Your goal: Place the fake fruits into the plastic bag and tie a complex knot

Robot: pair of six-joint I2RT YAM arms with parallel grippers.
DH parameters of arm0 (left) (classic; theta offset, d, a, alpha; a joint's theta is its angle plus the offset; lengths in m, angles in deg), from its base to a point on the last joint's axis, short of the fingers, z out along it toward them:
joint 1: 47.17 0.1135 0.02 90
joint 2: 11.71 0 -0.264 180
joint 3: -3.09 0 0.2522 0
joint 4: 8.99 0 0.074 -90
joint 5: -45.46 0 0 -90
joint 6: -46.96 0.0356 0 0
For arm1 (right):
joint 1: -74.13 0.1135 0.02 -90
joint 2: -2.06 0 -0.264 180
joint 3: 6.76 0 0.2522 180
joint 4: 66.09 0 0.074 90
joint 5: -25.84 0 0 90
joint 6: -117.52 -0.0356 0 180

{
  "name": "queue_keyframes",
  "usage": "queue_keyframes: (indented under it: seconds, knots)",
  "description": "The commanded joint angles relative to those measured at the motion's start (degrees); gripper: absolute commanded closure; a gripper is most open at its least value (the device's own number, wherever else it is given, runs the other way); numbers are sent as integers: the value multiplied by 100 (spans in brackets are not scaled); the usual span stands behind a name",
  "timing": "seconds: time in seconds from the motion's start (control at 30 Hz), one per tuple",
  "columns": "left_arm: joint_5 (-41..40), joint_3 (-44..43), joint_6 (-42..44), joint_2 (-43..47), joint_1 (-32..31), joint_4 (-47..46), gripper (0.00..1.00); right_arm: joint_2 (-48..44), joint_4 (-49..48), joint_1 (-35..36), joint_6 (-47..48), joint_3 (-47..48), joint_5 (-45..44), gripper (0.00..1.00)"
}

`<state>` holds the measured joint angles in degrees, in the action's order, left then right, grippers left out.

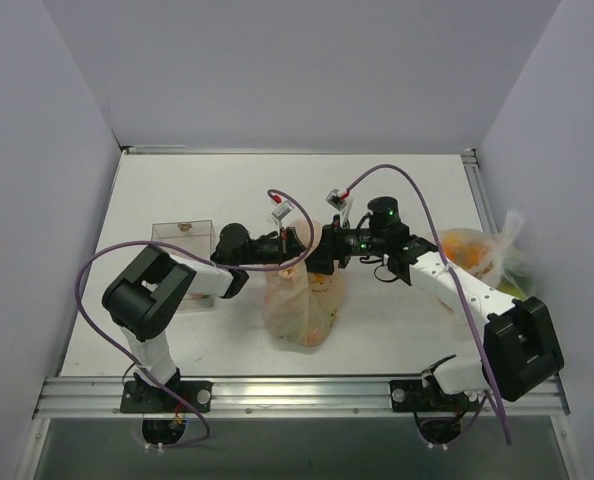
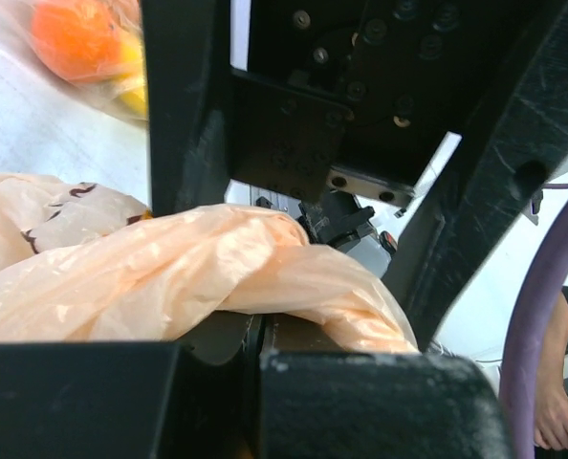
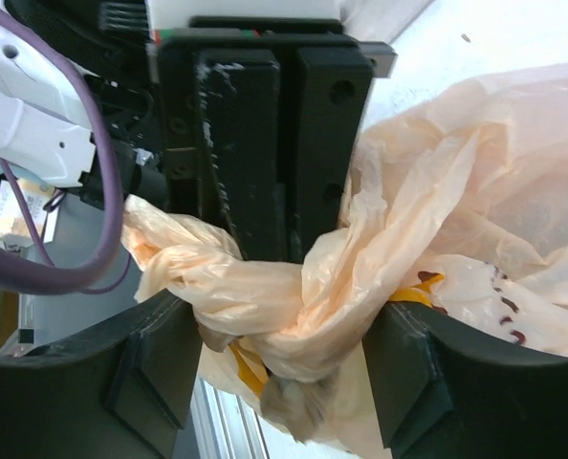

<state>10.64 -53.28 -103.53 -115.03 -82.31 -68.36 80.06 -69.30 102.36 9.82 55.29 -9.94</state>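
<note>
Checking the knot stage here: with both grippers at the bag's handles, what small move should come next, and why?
Probably draw the left gripper away from the right gripper to cinch. It is shut on a handle strand of the plastic bag, and the knot between the right fingers looks loose.

My left jaws and right jaws meet nose to nose over the plastic bag (image 1: 302, 300), with the knot (image 3: 284, 316) wedged between them, so no gap there. Clear tray (image 1: 184, 238) blocks the left, whitish bag (image 1: 482, 255) blocks the right. Far counter (image 1: 227, 185) is open.
</note>
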Motion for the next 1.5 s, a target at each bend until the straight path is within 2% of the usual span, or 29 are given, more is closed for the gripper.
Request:
queue_keyframes:
  seconds: [0.0,0.13,0.17,0.2,0.23,0.3,0.37,0.5,0.67,1.47]
  knots:
    - [169,-151,-33,-3,-55,-361,100,-267,526,-212,486,400,177,37]
    - [151,-134,-33,41,-55,-361,100,-390,1519,-361,925,681,230,32]
    - [142,-134,-42,58,-46,-352,100,-434,1617,-405,969,673,221,26]
    - [151,-134,-42,93,-55,-352,100,-539,1670,-449,1030,655,230,13]
    - [169,-125,-33,111,-46,-343,100,-575,1845,-476,1092,664,238,9]
    - [186,-90,-24,155,-37,-317,100,-723,2250,-590,1198,725,168,9]
    - [178,-63,-16,190,-29,-299,100,-847,2409,-800,1198,708,316,12]
    - [151,-11,2,217,-29,-290,100,-1058,2690,-1038,1470,655,554,38]
    - [160,-81,-7,217,-37,-273,100,-927,2884,-1065,1725,602,651,51]
    - [186,-125,-7,190,-37,-255,100,-145,2163,-696,1356,778,590,53]
